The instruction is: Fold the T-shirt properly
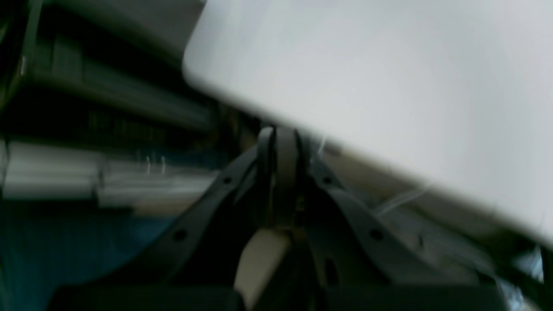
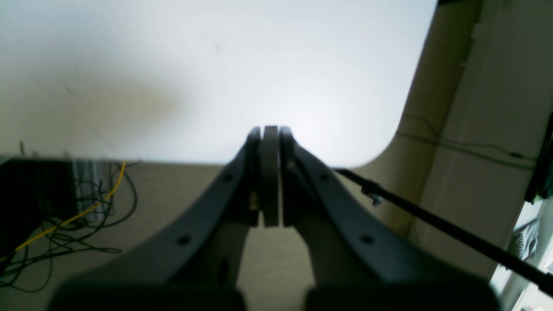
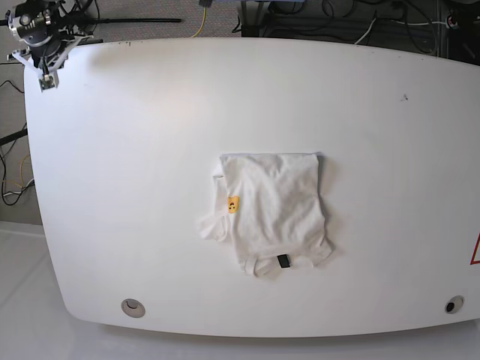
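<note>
Far off the T-shirt's upper-left, at the table (image 3: 112, 150) corner, the right gripper (image 3: 46, 81) is on the move, jaws clenched on nothing. The T-shirt (image 3: 271, 212) lies folded into a compact bundle mid-table, neck tag (image 3: 283, 261) at its near edge. The left gripper (image 1: 278, 134), beyond the table edge, is likewise clenched and empty. Folding looks finished; at most a loose lower-left flap wants tucking.

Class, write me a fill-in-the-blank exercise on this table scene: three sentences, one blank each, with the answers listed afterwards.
1. The T-shirt lies folded on a table whose colour is ____.
2. The right pincer moves over the table's edge with its jaws ____.
3. The small dark neck tag sits at the shirt's edge nearest the ____ of the base view.

Missing words: white; shut; bottom
</note>
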Controlling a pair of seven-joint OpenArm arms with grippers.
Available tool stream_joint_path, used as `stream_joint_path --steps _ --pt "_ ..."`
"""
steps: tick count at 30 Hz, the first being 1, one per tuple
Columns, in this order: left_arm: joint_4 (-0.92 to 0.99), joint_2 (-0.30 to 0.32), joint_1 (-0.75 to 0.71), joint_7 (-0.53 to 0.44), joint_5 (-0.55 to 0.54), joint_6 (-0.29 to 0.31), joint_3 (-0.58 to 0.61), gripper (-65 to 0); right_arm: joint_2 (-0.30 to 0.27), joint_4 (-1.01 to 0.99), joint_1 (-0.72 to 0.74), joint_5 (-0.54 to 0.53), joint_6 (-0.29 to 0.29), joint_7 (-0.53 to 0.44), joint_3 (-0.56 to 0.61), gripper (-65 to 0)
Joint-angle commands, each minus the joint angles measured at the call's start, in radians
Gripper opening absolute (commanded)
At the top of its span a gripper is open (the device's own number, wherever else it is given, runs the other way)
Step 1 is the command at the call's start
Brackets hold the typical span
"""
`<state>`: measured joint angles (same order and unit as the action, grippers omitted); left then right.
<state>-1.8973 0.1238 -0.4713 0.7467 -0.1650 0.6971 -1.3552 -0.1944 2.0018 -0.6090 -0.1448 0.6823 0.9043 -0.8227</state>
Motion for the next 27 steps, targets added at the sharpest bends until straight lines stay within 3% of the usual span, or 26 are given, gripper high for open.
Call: stream_joint_path --steps 1,7,14,17,23,27 --pt "-0.012 -0.028 -0.037 -0.011 -0.006 0.001 -0.016 -65.0 0.031 0.011 -0.07 -0.008 0.004 -0.055 -0.06 -65.0" --pt "0.015 -0.109 -0.116 -0.016 0.025 0.001 0.006 -65.0 0.118 -0.031 -0.182 -0.008 0.004 -0.152 -0.136 -65.0" --pt "0.17 -0.118 -0.143 -0.045 0.226 0.001 0.128 -65.0 0.181 -0.229 -0.24 -0.006 0.004 -0.264 -0.126 -65.0" --pt "0.295 -0.118 -0.137 -0.145 0.324 0.001 0.173 -65.0 0.189 -0.37 -0.245 0.017 0.004 -0.353 -0.07 -65.0" --pt "0.516 -0.121 -0.116 -0.388 0.502 0.001 0.239 -65.0 0.207 -0.605 -0.206 0.165 0.004 -0.518 0.036 -65.0" --pt "0.638 -0.125 -0.089 -0.502 0.625 0.001 0.282 -65.0 0.232 -0.752 -0.15 0.248 0.004 -0.61 0.053 -65.0"
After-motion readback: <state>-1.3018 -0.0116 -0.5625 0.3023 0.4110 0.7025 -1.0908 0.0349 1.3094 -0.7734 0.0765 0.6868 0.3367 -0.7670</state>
